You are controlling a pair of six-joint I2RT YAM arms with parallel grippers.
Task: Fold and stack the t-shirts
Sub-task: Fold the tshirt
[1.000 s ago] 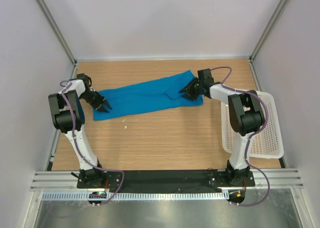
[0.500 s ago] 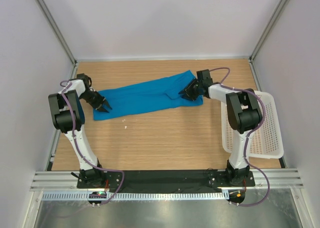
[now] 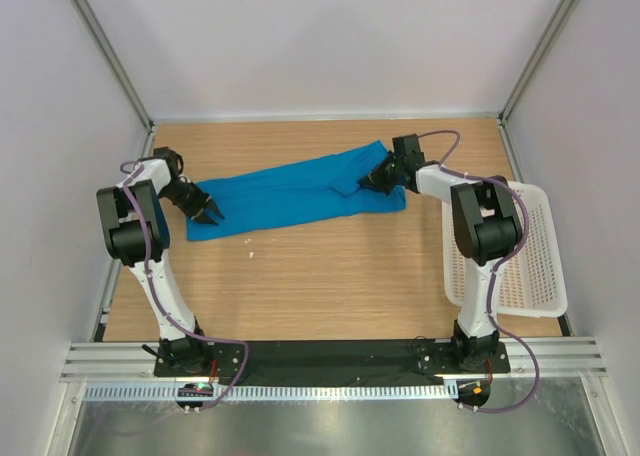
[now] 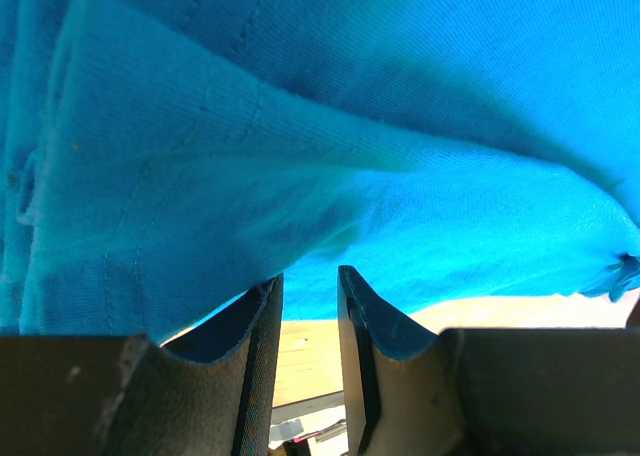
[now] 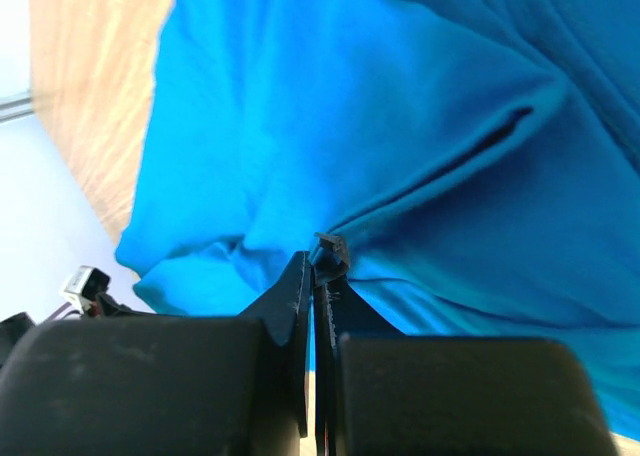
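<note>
Cloth of plain bright blue, one t-shirt (image 3: 290, 196), lies stretched out as a long band across the far half of the wooden table (image 3: 330, 286). It runs from the left side, a little nearer to the arms, up to the right side, a little farther away. On the cloth I can read no word; the wrist cameras show only the fine knit, some stitched seams and soft folds.

At the left end of the band the left gripper (image 3: 208, 214) rests on the shirt's edge. In its own camera the two dark fingers (image 4: 262, 321) stand a little apart, and the wood of the table shows through the narrow gap between them. The blue cloth hangs right at the fingertips and covers almost all of the view above. Whether the tips nip the hem I cannot tell.

At the right end the right gripper (image 3: 372, 181) sits on the shirt where it is bunched into thicker folds. Its fingers are pressed together, and in the wrist view a raised fold of the cloth meets the tips, with a thin blue line showing in the slit between them, so it pinches the t-shirt there.

Right of the shirt, apart from it, a white lattice basket (image 3: 535, 266) stands on the right edge of the table, beside the right arm. A small white speck (image 3: 250, 254) lies on the wood just in front of the shirt's left end
</note>
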